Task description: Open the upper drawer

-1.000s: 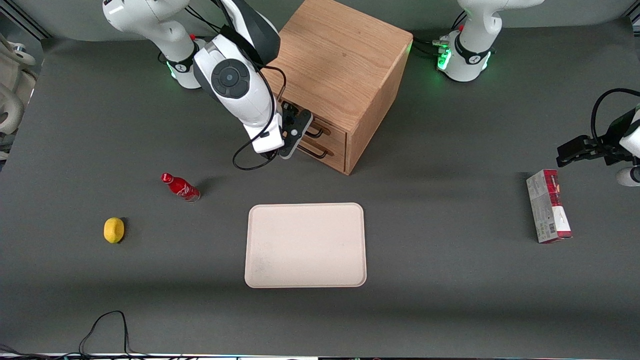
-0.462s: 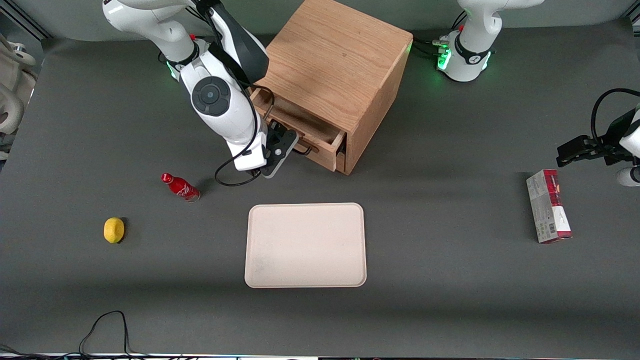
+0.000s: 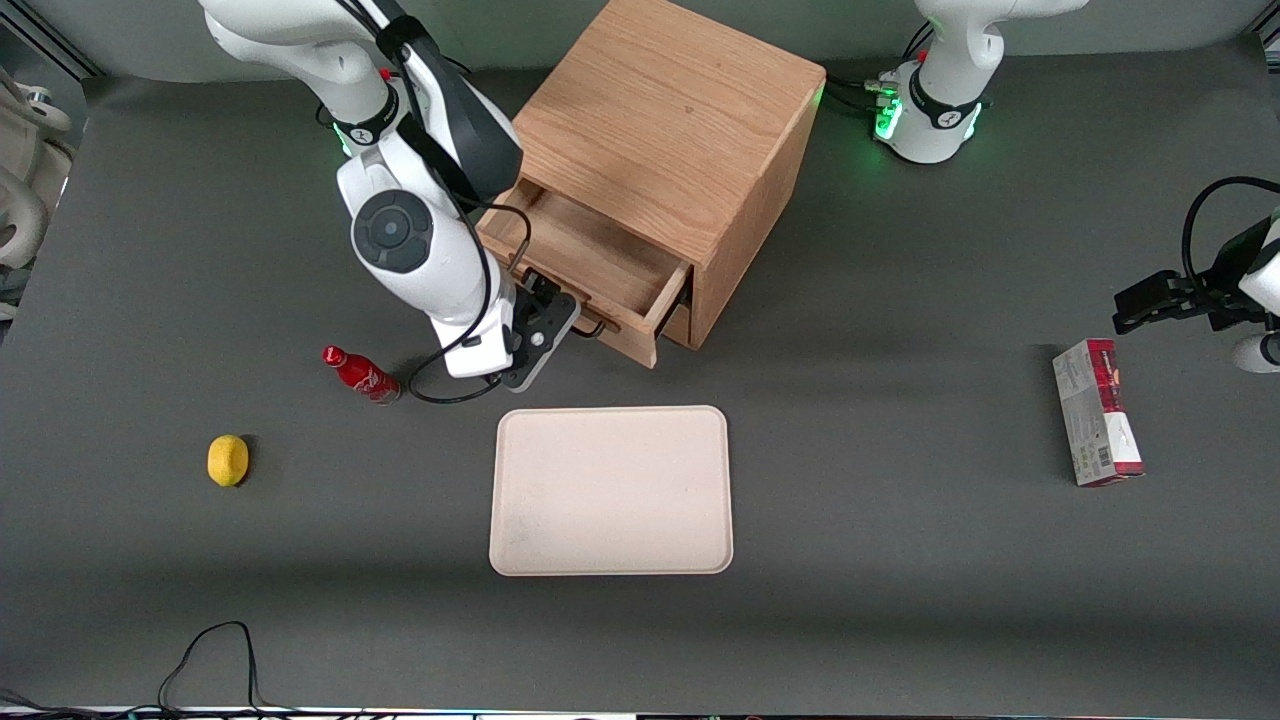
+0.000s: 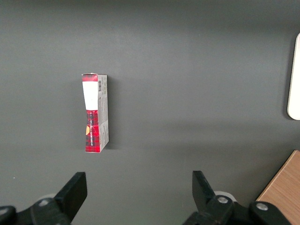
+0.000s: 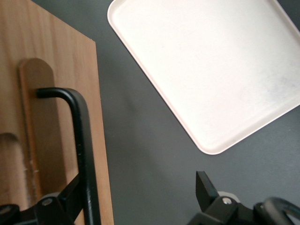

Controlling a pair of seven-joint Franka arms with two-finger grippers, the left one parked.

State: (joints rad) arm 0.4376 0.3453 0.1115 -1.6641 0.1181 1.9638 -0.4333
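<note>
Front view shows the gripper (image 3: 560, 325) at the upper drawer (image 3: 590, 265), pulled out; fingers spread around its handle (image 5: 82, 140), hooking rather than clamping.

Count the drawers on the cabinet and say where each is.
2. The upper drawer is pulled out, the gripper at its handle. The lower drawer is beneath it, mostly hidden.
</note>
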